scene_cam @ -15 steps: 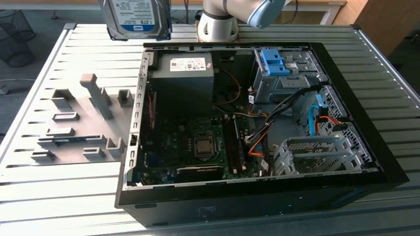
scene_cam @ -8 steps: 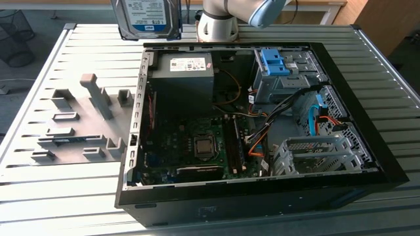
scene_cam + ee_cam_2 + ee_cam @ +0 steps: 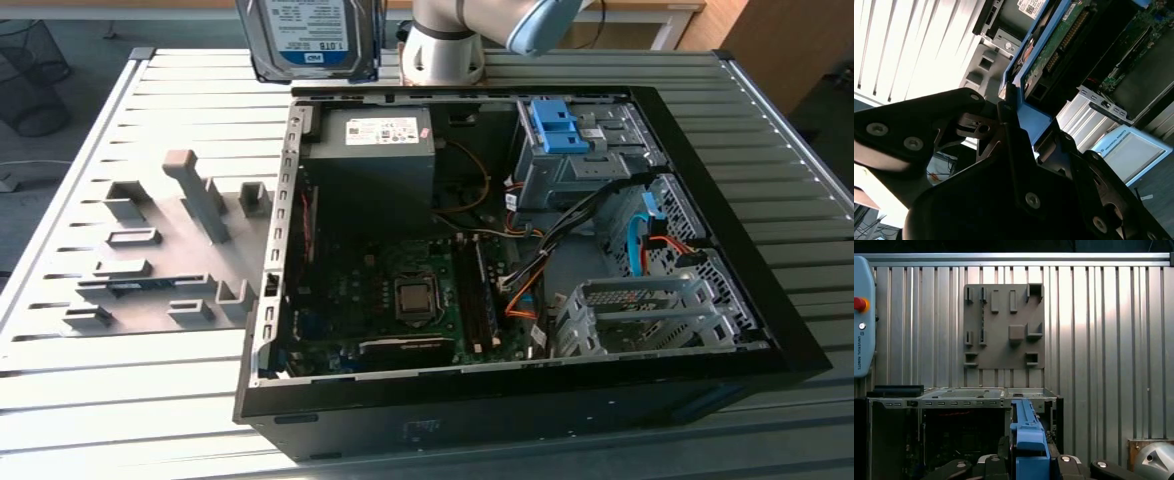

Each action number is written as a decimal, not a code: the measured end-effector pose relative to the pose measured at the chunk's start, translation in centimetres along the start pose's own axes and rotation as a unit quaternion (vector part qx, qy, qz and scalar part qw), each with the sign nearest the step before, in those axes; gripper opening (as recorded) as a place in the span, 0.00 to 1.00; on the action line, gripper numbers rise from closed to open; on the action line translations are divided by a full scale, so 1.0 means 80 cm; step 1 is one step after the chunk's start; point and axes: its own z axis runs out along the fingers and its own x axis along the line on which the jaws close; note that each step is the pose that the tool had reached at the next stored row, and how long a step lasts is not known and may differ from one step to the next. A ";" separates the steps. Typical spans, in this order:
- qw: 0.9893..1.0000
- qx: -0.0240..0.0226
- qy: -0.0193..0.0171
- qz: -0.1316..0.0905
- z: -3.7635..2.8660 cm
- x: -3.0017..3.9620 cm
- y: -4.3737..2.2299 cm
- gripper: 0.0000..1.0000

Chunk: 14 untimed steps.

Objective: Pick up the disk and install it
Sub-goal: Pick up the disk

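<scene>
Disk [image 3: 310,38] sits at the top edge of the exterior view, held up on edge with its white-and-blue label facing the camera. It is just to the exterior view's left of the arm's base [image 3: 441,45] and above the far rim of the open computer case [image 3: 801,350]. You can see the hold in the second wrist view: the gripper [image 3: 1031,127] is clamped on the disk [image 3: 1054,50], its black fingers [image 3: 1013,145] pressed against the blue rail, with the green circuit board of the underside turned to the camera. In the first wrist view the disk [image 3: 1029,435] shows edge-on as a blue strip between the gripper [image 3: 1029,457] parts, over the case wall. Inside the case you have the grey power-supply box [image 3: 374,160] in the far corner, the motherboard [image 3: 400,290] below it, and a metal drive cage with a blue latch [image 3: 561,125] toward the exterior view's right. A grey holder board [image 3: 160,250] with raised blocks lies on the slatted worktop [image 3: 134,400] just beside the case, on the exterior view's left.
</scene>
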 end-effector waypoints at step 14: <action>1.000 0.000 0.008 0.000 0.0004 0.0293 -0.0038 0.36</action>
